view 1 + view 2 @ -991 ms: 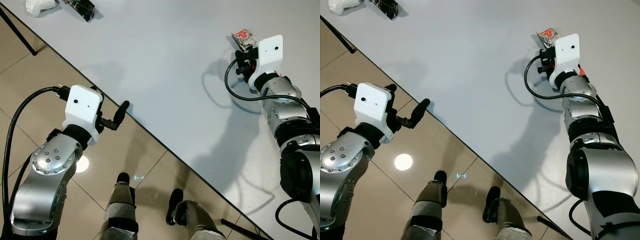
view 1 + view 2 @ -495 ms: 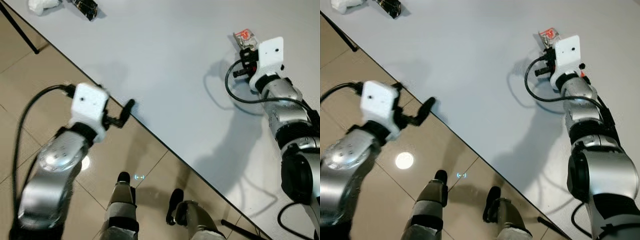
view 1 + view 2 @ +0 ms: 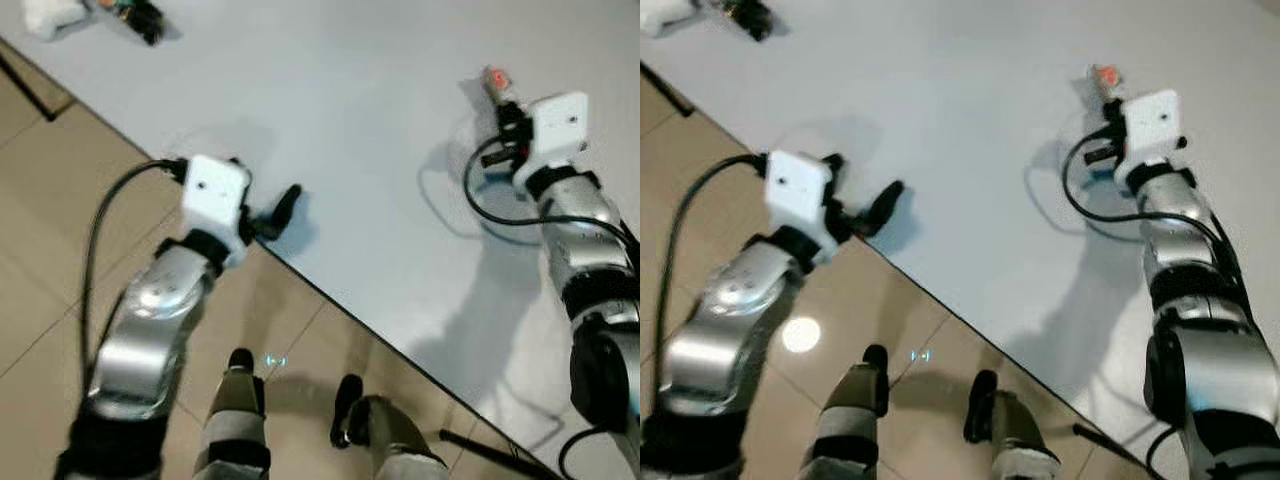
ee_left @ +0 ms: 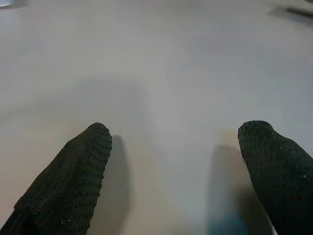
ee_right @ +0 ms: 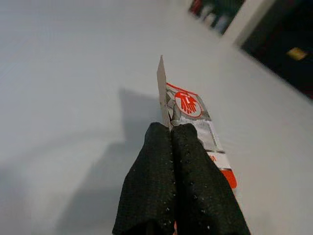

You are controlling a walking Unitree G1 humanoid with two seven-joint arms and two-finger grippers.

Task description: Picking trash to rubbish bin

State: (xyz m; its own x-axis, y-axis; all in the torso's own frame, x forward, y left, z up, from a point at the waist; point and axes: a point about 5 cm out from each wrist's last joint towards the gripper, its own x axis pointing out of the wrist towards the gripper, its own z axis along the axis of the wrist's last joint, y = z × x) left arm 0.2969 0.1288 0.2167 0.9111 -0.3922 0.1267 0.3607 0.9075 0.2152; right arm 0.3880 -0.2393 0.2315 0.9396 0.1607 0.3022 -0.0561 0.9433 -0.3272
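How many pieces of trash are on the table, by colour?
White crumpled piece: 1
Dark wrapper: 1
Red-and-silver packet, pinched in the right gripper: 1
Total: 3

left gripper [image 4: 173, 161] spread, right gripper [image 5: 171, 134] pinched closed

Both eye views are motion-blurred. At the table's [image 3: 330, 110] far corner a white lump [image 3: 50, 17] and a dark object [image 3: 138, 17] are too smeared to identify, the lump partly cut by the edge. The right gripper's [image 5: 172, 131] fingers cover the lower part of the wrapper [image 5: 193, 117]; its print is unreadable.
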